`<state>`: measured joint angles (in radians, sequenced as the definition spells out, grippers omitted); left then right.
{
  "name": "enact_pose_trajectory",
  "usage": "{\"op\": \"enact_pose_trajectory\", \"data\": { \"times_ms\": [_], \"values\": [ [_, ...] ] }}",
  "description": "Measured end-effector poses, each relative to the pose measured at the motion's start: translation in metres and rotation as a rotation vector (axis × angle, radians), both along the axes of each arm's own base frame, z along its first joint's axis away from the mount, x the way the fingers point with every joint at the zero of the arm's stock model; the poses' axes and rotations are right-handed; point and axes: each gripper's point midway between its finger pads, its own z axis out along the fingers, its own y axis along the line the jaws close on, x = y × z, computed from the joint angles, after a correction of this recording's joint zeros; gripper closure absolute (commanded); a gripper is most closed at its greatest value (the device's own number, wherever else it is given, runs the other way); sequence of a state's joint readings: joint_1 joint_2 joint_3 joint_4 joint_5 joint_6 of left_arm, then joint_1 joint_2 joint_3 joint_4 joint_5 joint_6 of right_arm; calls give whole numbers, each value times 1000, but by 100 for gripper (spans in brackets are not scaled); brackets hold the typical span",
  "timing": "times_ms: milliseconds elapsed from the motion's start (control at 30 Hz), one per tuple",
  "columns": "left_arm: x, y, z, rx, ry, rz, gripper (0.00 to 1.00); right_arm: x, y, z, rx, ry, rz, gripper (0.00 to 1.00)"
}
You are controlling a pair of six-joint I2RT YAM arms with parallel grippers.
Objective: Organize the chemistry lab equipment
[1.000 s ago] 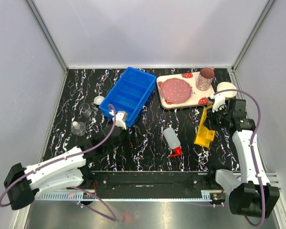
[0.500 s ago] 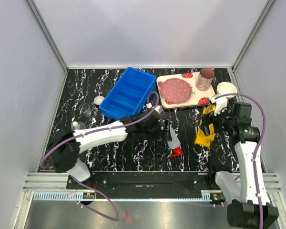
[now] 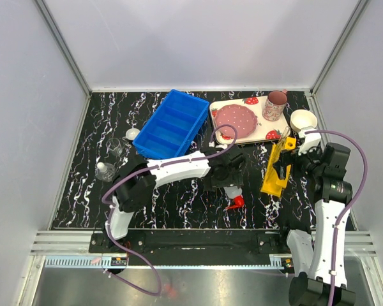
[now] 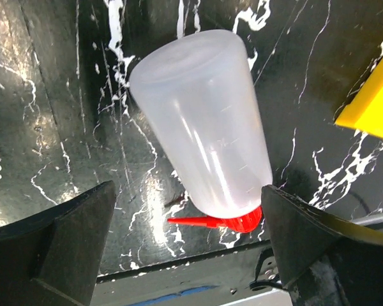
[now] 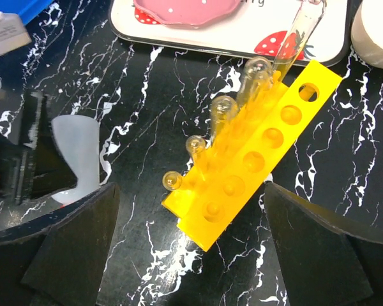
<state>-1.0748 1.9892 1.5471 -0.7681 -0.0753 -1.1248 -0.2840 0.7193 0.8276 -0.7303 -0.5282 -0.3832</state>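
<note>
The translucent squeeze bottle (image 4: 204,127) lies on its side on the black marbled table, its red nozzle (image 4: 201,222) pointing toward the near edge. My left gripper (image 4: 188,255) hangs open above the bottle's neck, one finger on each side and apart from it; in the top view the left gripper (image 3: 228,178) covers most of the bottle (image 3: 232,192). The yellow holed rack (image 5: 262,159) holds several thin clear tubes (image 5: 222,109). My right gripper (image 5: 191,255) stands open over the rack, holding nothing. Two small beakers (image 3: 117,147) (image 3: 104,171) and a tiny white dish (image 3: 133,134) sit at the left.
A blue compartment bin (image 3: 171,124) stands at the back middle. The strawberry-print tray (image 3: 258,124) with a pink mug (image 3: 276,105) lies at the back right, a cream bowl (image 3: 303,119) beside it. The rack (image 3: 276,171) is just right of the bottle.
My left arm has swung from the near left across to the squeeze bottle. The right gripper has opened and drawn back a little from the rack.
</note>
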Motion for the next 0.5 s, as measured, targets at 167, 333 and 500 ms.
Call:
{"op": "enact_pose_trajectory", "data": {
  "times_ms": [167,333,500],
  "values": [
    [11,-14,-7,15,0,38,1,0,6,4,26,-16,19,0],
    [14,-14,-23,61,10,57,5,-1,8,6,33,-23,24,0],
    [13,-10,-37,106,29,72,36,-1,8,7,32,-28,23,0]
  ]
}}
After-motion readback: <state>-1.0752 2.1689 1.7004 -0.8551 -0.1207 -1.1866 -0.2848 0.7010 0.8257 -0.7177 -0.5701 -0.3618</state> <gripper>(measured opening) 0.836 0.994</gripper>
